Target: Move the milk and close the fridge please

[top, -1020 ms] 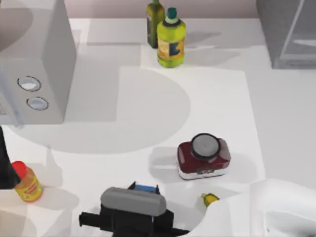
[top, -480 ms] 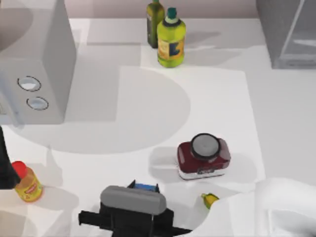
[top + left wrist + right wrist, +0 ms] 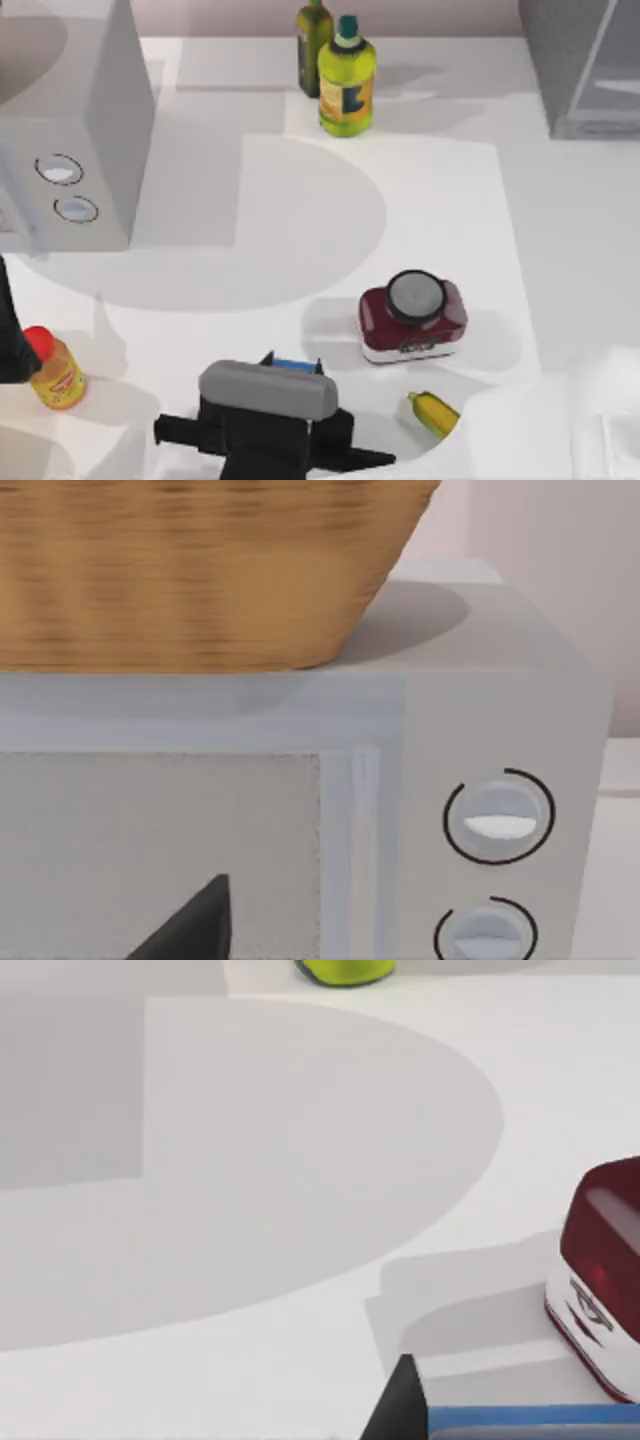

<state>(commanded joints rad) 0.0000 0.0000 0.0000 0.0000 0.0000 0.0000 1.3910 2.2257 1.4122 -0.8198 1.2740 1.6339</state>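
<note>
Here, right hand over the milk — blue top showing, grip state unclear, beside red jar.

I see the white bench carrying a red jar, two oil bottles, a yellow bottle, the microwave and a banana.
</note>
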